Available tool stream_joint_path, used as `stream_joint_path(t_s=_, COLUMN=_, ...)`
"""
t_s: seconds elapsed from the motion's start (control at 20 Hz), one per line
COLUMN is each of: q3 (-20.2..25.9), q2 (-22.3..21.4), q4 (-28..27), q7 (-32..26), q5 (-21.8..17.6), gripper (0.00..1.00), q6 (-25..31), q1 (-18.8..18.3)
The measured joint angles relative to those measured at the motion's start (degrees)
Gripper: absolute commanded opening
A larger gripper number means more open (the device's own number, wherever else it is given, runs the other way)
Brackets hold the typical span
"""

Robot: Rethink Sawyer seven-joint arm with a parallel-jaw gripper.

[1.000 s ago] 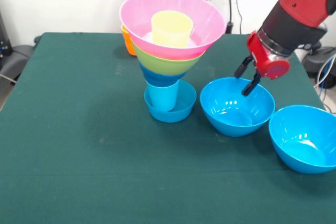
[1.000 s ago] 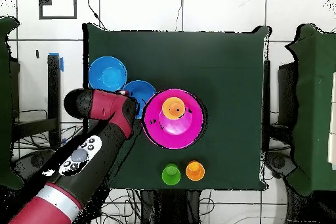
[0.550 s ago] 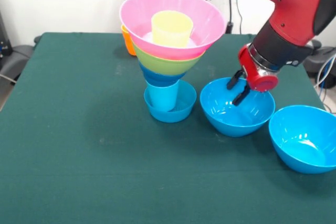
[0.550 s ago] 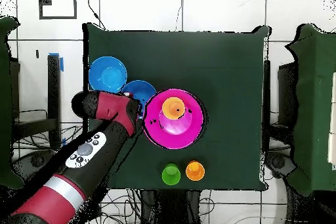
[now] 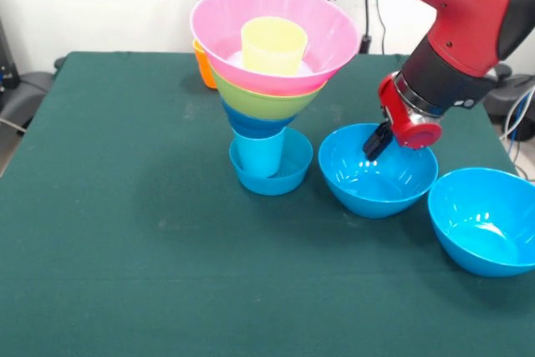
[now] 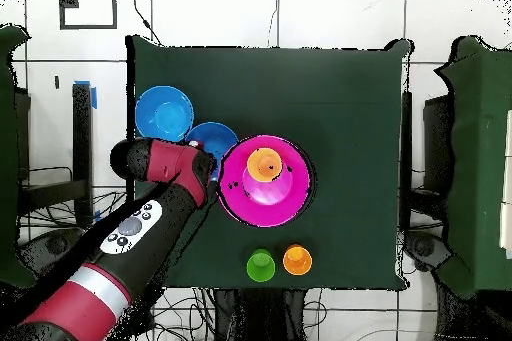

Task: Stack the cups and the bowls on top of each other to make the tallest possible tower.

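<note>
Now the hand (image 5: 376, 141), closed near its far rim, is inside a large blue bowl (image 5: 378, 175).

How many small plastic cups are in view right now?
4. A yellow cup sits in the pink bowl atop the tower, a light blue cup stands at its base, and orange and green cups stand loose behind it. Others may be hidden.

Dark green table cover (image 5: 125, 232), white wall (image 5: 100, 2) behind, white tiled floor (image 6: 330, 15), cables (image 6: 200, 307) below the table
</note>
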Motion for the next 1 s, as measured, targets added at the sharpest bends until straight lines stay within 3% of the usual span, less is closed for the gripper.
stream_joint_path(t_s=0.25, q3=0.0, q2=-0.3, q4=0.0, q7=0.0, q5=0.0, gripper=0.00, q6=0.0, q1=0.0)
stream_joint_path(t_s=0.3, q3=0.0, q2=-0.5, q4=0.0, q7=0.0, q5=0.0, gripper=1.00, q6=0.0, q1=0.0)
stream_joint_path(t_s=1.0, q3=-0.1, q2=-1.1, q4=0.0, q7=0.0, q5=0.0, gripper=1.00, q6=0.0, q1=0.2)
